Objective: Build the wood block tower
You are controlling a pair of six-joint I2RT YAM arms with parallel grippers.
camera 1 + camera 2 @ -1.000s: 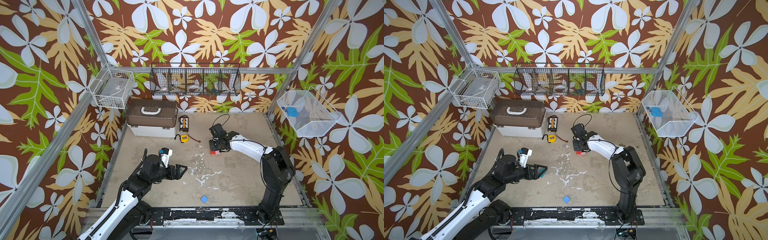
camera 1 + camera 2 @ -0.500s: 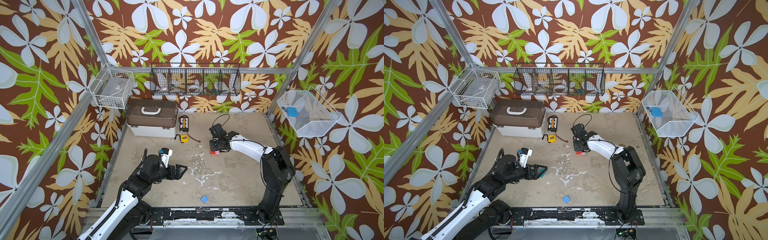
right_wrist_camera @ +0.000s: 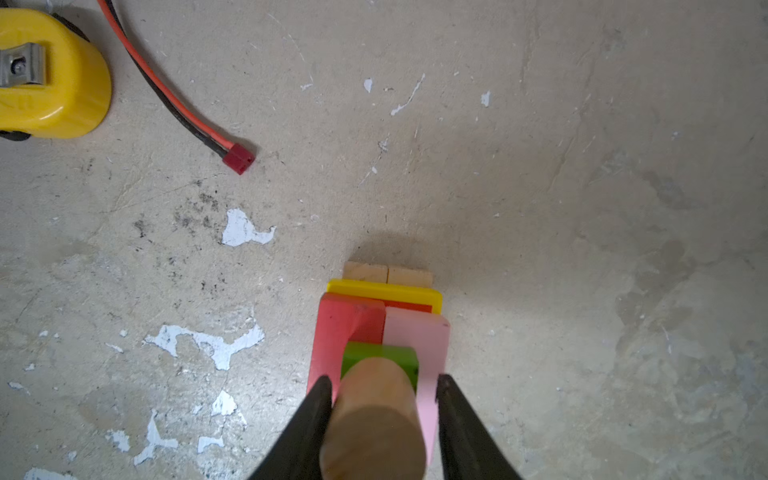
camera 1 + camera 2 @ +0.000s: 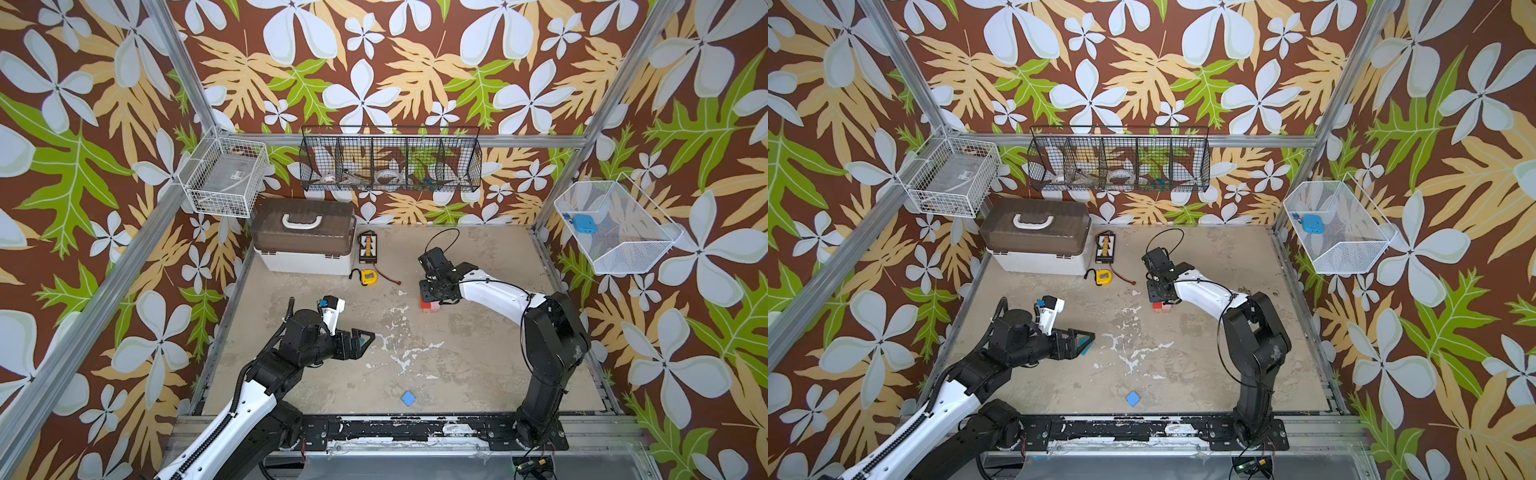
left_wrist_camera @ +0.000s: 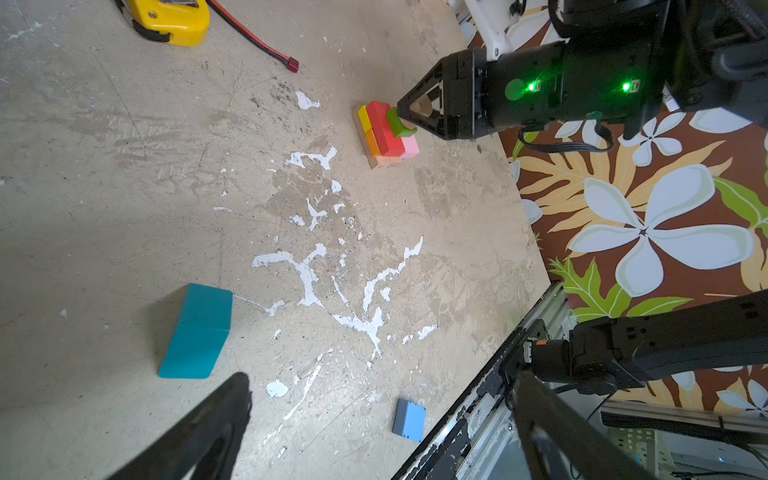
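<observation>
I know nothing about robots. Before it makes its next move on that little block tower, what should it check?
1. Is the wooden cylinder centred over the green block? ok.
2. Is the cylinder resting on the green block? cannot tell.
3. Has the right gripper let go? cannot tell; its fingers flank the cylinder.
4. Is the tower standing upright? ok.
5. Is the left gripper open and away from the tower? ok.
6. Is the teal block lying free on the table? ok.
</observation>
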